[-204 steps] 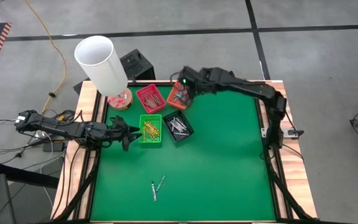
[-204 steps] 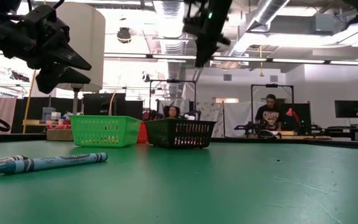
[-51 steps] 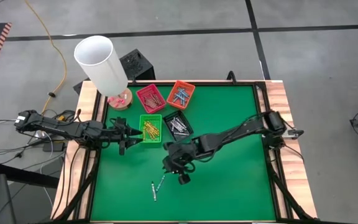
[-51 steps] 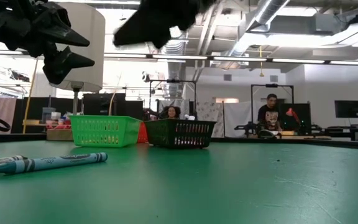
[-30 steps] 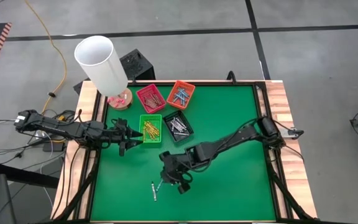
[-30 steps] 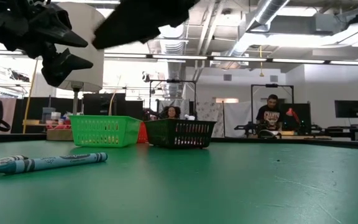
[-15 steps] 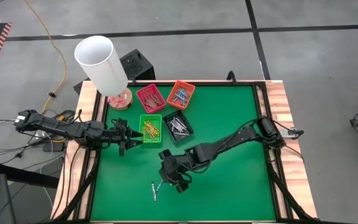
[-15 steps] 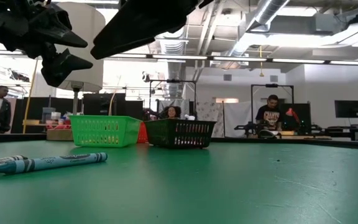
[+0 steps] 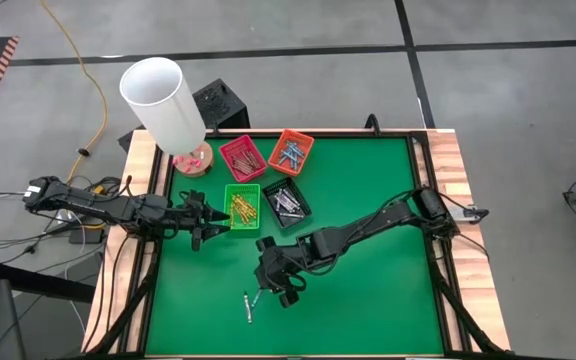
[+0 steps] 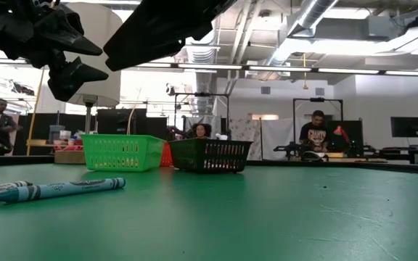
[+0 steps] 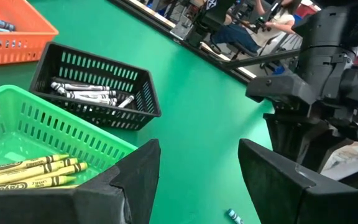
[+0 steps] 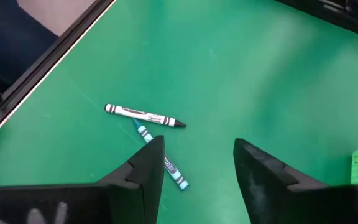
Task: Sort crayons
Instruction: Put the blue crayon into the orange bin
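Two loose crayons lie flat on the green mat near its front: a black-and-white one (image 12: 145, 116) and a blue one (image 12: 161, 157), also seen as crayons (image 9: 251, 300) in the high view. My right gripper (image 12: 194, 167) hovers open above and just beside them, touching neither. My left gripper (image 11: 197, 174) stands open in the air at the table's left, next to the green tray (image 9: 242, 208) of yellow crayons. The black tray (image 9: 287, 203) holds grey-white crayons, the orange tray (image 9: 291, 151) blue ones, the red tray (image 9: 242, 157) reddish ones.
A tall white cylinder (image 9: 163, 100) stands at the table's far left corner. The four trays cluster at the far left of the mat. Wooden borders (image 9: 453, 220) edge the mat. People sit and stand in the room behind (image 10: 315, 135).
My right gripper has opened, turned and come down from by the orange tray to over the two loose crayons. The crayons and the trays lie as before.
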### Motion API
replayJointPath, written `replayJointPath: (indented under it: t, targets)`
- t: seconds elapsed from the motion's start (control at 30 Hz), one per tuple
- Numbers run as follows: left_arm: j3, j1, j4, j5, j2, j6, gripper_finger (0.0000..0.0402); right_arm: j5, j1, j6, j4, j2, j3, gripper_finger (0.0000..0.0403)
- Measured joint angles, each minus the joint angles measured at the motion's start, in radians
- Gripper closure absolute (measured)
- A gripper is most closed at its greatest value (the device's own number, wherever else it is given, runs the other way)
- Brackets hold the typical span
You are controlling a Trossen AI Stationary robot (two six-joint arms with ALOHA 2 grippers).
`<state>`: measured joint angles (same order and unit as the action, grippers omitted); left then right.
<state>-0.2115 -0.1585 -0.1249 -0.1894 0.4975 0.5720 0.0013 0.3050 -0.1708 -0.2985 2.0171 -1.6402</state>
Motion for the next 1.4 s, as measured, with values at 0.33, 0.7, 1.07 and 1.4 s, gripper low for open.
replayJointPath:
  t: [0.33, 0.7, 1.07, 1.4]
  targets:
    - [0.0, 0.0, 0.003, -0.001, 0.0, 0.0, 0.0194, 0.0, 0.0, 0.019, -0.015, 0.0, 0.001, 0.0219]
    - [0.0, 0.0, 0.01, -0.001, 0.0, 0.0, 0.0194, -0.002, 0.003, -0.043, 0.047, 0.0, 0.078, 0.0226]
    - [0.0, 0.0, 0.008, -0.001, 0.0, 0.0, 0.0194, -0.003, 0.002, -0.048, 0.138, 0.001, 0.081, 0.0227]
    - [0.0, 0.0, 0.006, -0.001, 0.0, 0.0, 0.0194, -0.003, 0.002, -0.048, 0.153, 0.001, 0.081, 0.0227]
